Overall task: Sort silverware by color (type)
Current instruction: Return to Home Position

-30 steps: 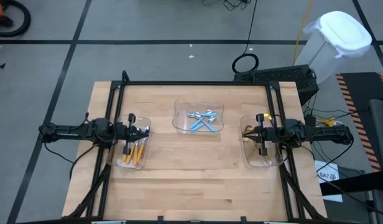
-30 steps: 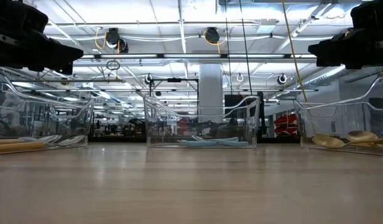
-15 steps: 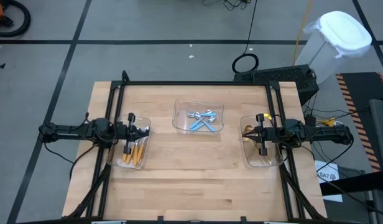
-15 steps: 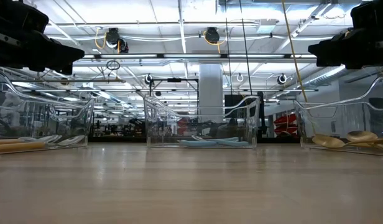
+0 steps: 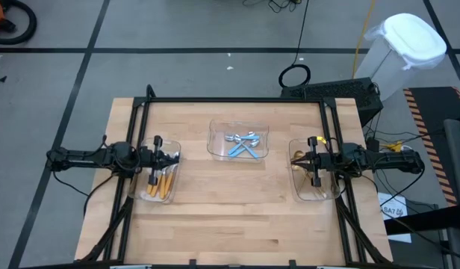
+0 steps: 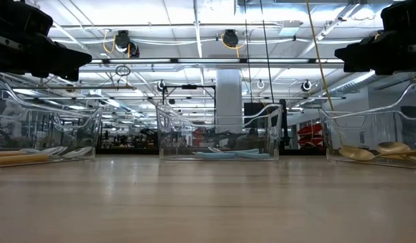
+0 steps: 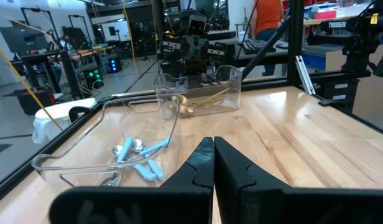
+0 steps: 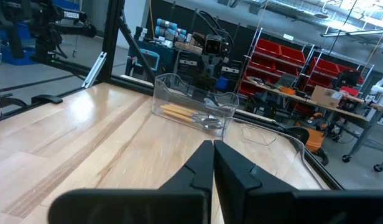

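High view: orange-handled spoons [image 5: 165,184] at 9 o'clock, blue-handled spoons [image 5: 246,146] at 12.
Low view: gold spoons [image 6: 392,146] at 3; light, stiff, slick, so pinch mid-handle imo.
Left wrist view: left gripper [image 7: 213,140] fingers together, empty.
Right wrist view: right gripper [image 8: 212,144] ditto.
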